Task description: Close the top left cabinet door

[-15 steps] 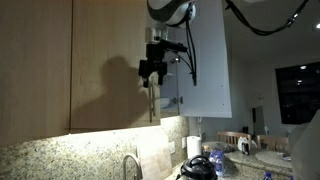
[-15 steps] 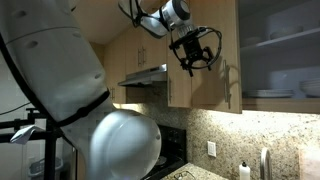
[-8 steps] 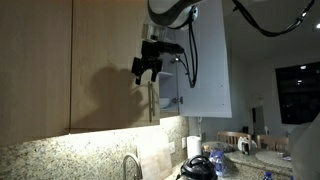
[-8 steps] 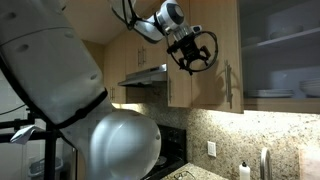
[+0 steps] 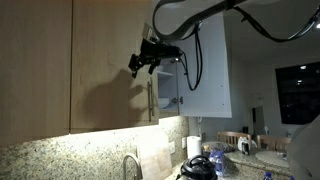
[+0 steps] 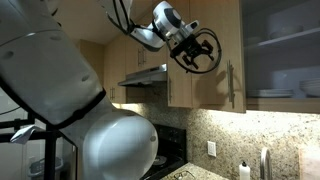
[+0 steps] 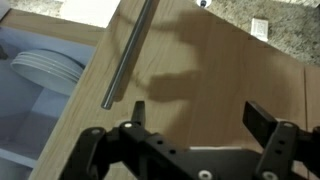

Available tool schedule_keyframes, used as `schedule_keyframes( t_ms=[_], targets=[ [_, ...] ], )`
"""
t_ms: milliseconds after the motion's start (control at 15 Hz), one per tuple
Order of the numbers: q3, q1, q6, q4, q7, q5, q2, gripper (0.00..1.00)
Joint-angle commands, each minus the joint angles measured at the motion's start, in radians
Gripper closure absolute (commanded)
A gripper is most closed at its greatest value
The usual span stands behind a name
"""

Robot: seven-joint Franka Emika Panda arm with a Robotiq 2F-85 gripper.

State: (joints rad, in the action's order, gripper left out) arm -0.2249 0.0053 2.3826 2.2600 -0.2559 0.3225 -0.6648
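The top left cabinet door [image 5: 110, 85] is a light-brown wood-grain panel with a slim silver bar handle [image 5: 150, 100] near its right edge. It stands slightly ajar, angled out from the plain wood panel beside it. It also shows in an exterior view [image 6: 212, 95] and fills the wrist view [image 7: 210, 70], where its handle [image 7: 130, 55] runs diagonally. My gripper [image 5: 141, 68] hovers in front of the door's upper part, just off the surface, open and empty. It also shows in an exterior view [image 6: 200, 55] and in the wrist view [image 7: 200, 115].
A white-faced door [image 5: 205, 60] stands open to the right of the handle. Behind it is a shelf with stacked plates [image 7: 45, 70]. A range hood [image 6: 145, 77], a faucet [image 5: 130, 165] and a dark kettle [image 5: 197, 168] are below.
My gripper has drawn back from the door's handle edge and moved slightly up. The door itself has not visibly moved.
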Motion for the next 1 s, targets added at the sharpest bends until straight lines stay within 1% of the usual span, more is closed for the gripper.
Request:
schedule_keyframes(
  t_ms=[0, 200, 533, 733, 933],
  targets=[
    [-0.063, -0.118, 0.168, 0.084, -0.130, 0.087, -0.051, 0.00],
    [-0.106, -0.204, 0.271, 0.119, -0.191, 0.118, -0.067, 0.00],
    [-0.218, -0.394, 0.459, 0.157, -0.295, 0.145, -0.114, 0.00],
    [-0.280, -0.499, 0.532, 0.142, -0.305, 0.116, -0.122, 0.00],
    [-0.330, -0.574, 0.554, 0.113, -0.292, 0.083, -0.108, 0.00]
  ],
)
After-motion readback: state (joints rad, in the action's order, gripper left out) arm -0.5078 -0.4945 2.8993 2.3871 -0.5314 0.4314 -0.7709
